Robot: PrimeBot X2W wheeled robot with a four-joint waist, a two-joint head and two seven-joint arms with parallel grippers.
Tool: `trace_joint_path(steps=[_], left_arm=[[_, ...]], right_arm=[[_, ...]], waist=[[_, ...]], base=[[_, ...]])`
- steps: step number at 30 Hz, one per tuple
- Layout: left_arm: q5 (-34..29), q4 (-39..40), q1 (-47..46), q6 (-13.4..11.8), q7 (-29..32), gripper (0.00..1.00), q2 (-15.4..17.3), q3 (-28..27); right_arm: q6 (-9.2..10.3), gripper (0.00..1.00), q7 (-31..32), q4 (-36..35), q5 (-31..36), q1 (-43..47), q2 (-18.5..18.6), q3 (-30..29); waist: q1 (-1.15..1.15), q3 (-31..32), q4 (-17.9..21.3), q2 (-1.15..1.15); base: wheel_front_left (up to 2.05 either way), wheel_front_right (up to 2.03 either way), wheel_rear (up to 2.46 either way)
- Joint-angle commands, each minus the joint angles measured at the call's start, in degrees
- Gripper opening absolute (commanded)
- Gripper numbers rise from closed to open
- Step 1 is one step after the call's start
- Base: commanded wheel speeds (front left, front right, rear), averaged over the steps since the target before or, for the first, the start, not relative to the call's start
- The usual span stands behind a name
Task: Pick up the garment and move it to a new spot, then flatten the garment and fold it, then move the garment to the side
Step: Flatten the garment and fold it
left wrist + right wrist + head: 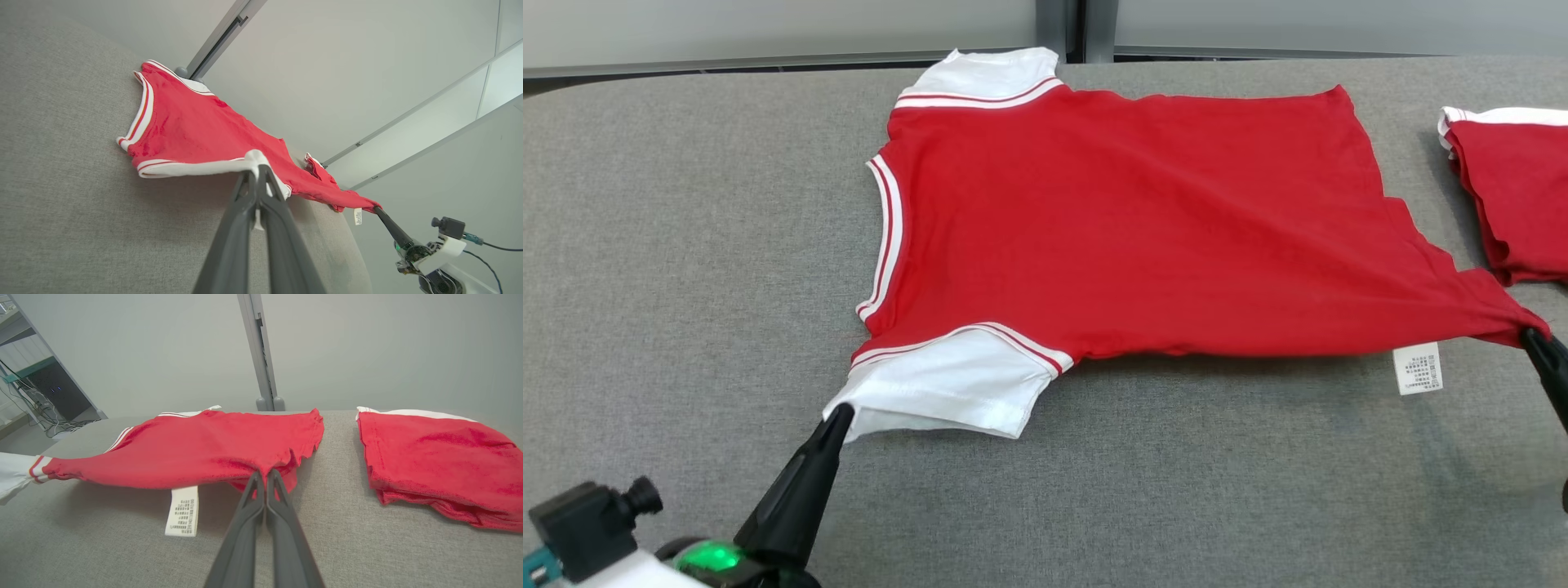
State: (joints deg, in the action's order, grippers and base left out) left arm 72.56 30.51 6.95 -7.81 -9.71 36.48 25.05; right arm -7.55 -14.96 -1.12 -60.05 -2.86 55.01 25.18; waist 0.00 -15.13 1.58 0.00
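Grey table (645,245), garment (1135,220) taut between left fingers (800,482), right fingers (1550,363)

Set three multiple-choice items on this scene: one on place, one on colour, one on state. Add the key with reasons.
1. The care label hangs: A at the collar; B at the hem near the right tool; C on the far sleeve.
2. The sleeve in the left tool is: A grey; B blue; C white.
3. The right tool is: A shut on the shirt; B open over the table; C shut on the folded pile.
Key: 1 B, the label dangles beside that tool; 2 C, the pinched sleeve is white; 3 A, it pinches the red hem corner, closed.
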Motion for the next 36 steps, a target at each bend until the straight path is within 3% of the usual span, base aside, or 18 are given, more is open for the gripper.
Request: trace_joint_path(steps=[1,16,23,32,33,34,35,36], left_arm=[[0.11,-0.26,-1.48,-0.26,0.29,0.00,-0.06,-0.23],[-0.70,-19.18,-22.74,3.82,2.60,0.00,-8.97,1.61],[-1.74,-26.52,-31.00,6.21,2.98,0.00,-10.59,1.28],[-6.15,-37.49,-39.33,10.07,4.55,0.00,-11.58,4.91],[-6.77,-38.55,-39.96,10.37,4.59,0.00,-11.61,5.29],[-7.47,-39.48,-40.62,10.59,4.26,0.15,-11.78,5.63],[-7.86,-40.39,-41.16,10.66,3.84,0.46,-12.04,5.76],[-8.66,-41.21,-41.75,10.52,3.26,1.00,-12.28,5.92]], right_arm=[[0.14,0.00,-0.29,0.03,0.20,0.52,-0.94,-0.19],[0.13,0.00,0.55,12.27,2.96,-14.57,-10.09,3.96],[0.13,0.00,-0.14,16.26,4.70,-19.80,-11.24,3.97],[0.13,0.00,-0.31,21.26,5.50,-26.73,-13.42,6.86],[0.14,0.10,-0.31,21.69,5.20,-27.34,-13.77,6.93],[0.14,0.56,-0.33,22.03,5.18,-27.88,-14.04,6.64],[0.14,1.00,-0.33,22.39,5.23,-28.32,-14.42,6.02],[0.14,1.00,-0.33,22.62,5.56,-28.57,-14.80,5.59]], waist=[[0.00,-0.15,-0.08,0.00],[0.00,-6.54,-1.40,0.00],[0.00,-9.03,-0.93,0.00],[0.00,-11.61,-0.23,0.00],[0.00,-11.74,-0.23,0.00],[0.00,-11.83,-0.27,0.00],[0.00,-11.88,-0.33,0.00],[0.00,-11.88,-0.39,0.00]], base=[[0.00,0.00,0.00],[0.00,0.00,0.00],[0.00,0.00,0.00],[0.00,0.00,0.00],[0.00,0.00,0.00],[0.00,0.00,0.00],[0.00,0.00,0.00],[0.00,0.00,0.00]])
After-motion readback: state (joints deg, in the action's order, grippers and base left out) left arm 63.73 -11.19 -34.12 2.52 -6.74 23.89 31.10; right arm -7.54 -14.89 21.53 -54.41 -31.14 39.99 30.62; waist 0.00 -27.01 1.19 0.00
